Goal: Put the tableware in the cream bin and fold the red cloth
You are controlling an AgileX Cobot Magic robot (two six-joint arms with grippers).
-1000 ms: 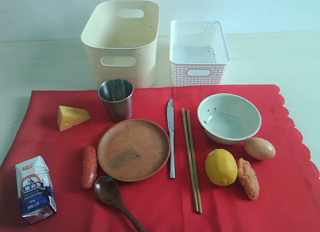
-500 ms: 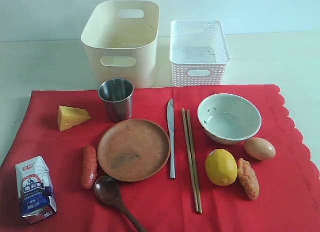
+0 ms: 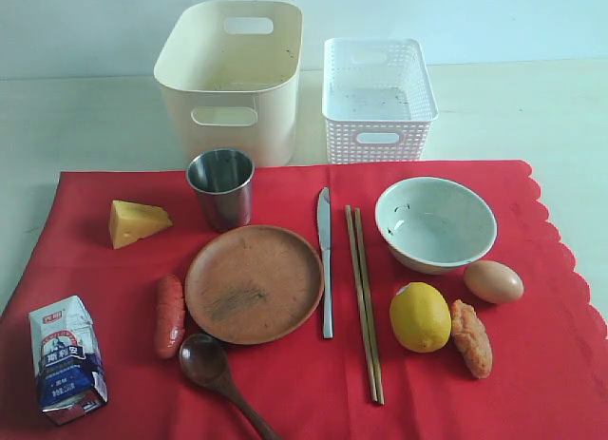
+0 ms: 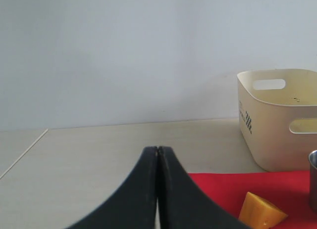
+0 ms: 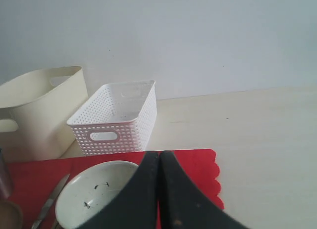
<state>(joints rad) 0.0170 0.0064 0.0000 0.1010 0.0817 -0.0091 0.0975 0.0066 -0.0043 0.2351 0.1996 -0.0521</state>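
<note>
On the red cloth (image 3: 532, 383) lie the steel cup (image 3: 221, 187), brown wooden plate (image 3: 254, 283), metal knife (image 3: 325, 259), wooden chopsticks (image 3: 364, 302), white bowl (image 3: 435, 223) and dark wooden spoon (image 3: 214, 369). The cream bin (image 3: 231, 79) stands behind the cloth, empty. Neither arm shows in the exterior view. My left gripper (image 4: 157, 151) is shut and empty, hanging off the cloth's left side, with the cream bin (image 4: 277, 117) ahead. My right gripper (image 5: 159, 154) is shut and empty above the cloth (image 5: 198, 164) near the white bowl (image 5: 91, 189).
A white lattice basket (image 3: 377, 98) stands right of the bin. Food lies on the cloth: cheese (image 3: 135, 221), sausage, fried chicken, milk carton (image 3: 66, 359), lemon (image 3: 420, 316), egg (image 3: 493, 281). Bare pale table (image 3: 532, 107) surrounds the cloth.
</note>
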